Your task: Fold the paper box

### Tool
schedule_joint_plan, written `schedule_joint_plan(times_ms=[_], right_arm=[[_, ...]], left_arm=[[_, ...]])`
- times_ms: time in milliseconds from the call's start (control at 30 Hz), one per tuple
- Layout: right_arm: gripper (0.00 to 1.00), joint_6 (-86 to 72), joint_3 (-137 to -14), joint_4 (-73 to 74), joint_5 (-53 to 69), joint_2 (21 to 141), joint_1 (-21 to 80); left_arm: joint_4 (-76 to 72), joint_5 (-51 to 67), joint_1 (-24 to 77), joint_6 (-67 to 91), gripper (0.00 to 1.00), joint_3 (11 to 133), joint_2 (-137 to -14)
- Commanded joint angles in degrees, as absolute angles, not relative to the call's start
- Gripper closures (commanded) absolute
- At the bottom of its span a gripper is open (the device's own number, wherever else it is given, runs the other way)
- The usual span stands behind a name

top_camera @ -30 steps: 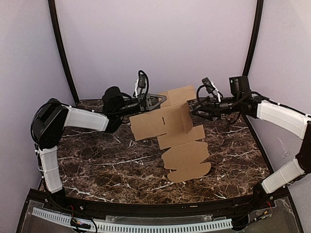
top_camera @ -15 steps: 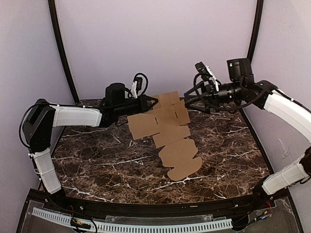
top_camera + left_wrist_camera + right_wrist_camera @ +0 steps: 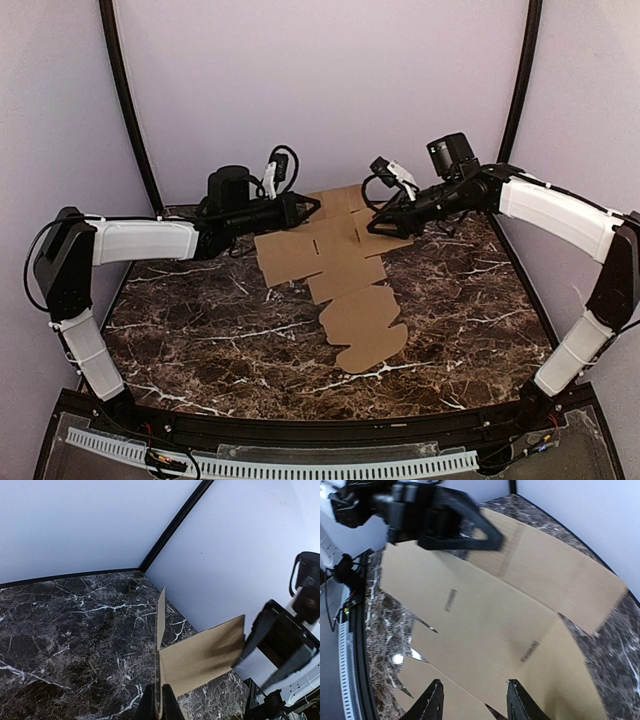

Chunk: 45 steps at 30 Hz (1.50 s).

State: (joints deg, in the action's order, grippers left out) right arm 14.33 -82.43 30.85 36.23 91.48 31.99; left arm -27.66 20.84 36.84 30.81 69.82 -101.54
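This place looks like a test booth in a robotics lab. Plain pale walls (image 3: 320, 80) close the counter (image 3: 200, 330) on three sides, with black poles (image 3: 125, 100) standing at its far corners. The counter has a dark marble pattern. The left arm (image 3: 140, 240) and the right arm (image 3: 560, 210) are bolted at its near edge, where a white slotted cable strip (image 3: 300, 466) and thin wires (image 3: 165, 460) run.

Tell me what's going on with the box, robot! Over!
Left gripper shut on box edge. Right gripper open, over the box. Box unfolded, far end lifted. Nothing in the way.
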Motion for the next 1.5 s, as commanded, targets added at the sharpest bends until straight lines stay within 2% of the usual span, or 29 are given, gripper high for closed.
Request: schedule_joint_plan(times_ms=[0,200,400,667,833,933,1167,1467], right_arm=[[0.57,15.5,-78.1,30.8,28.9,87.6,26.7],[0.54,18.5,-73.8,28.7,27.0,86.2,23.6],[0.44,23.7,-72.8,27.0,31.9,83.1,19.7],[0.3,30.0,-75.2,27.7,39.9,79.8,17.5],[0.25,34.9,-82.1,34.3,40.8,83.2,17.5],[0.26,37.1,-88.0,43.4,42.1,87.4,17.4],[0.34,38.6,-96.7,60.4,51.1,94.8,15.9],[0.35,39.0,-97.3,65.8,55.5,96.1,15.5]], left_arm=[[-30.9,25.9,36.6,29.5,0.99,68.5,-99.4],[-37.9,32.0,36.5,31.3,0.99,68.0,-101.0],[-42.9,38.9,36.6,33.4,0.99,68.4,-102.0],[-41.1,42.9,36.5,32.3,0.99,69.6,-102.2],[-39.9,45.9,36.5,31.7,0.99,71.0,-102.5],[-40.7,47.7,36.6,31.5,0.99,71.0,-102.5],[-37.6,47.3,36.6,25.7,0.99,71.3,-101.6],[-34.1,47.0,36.6,21.9,0.99,73.5,-102.3]])
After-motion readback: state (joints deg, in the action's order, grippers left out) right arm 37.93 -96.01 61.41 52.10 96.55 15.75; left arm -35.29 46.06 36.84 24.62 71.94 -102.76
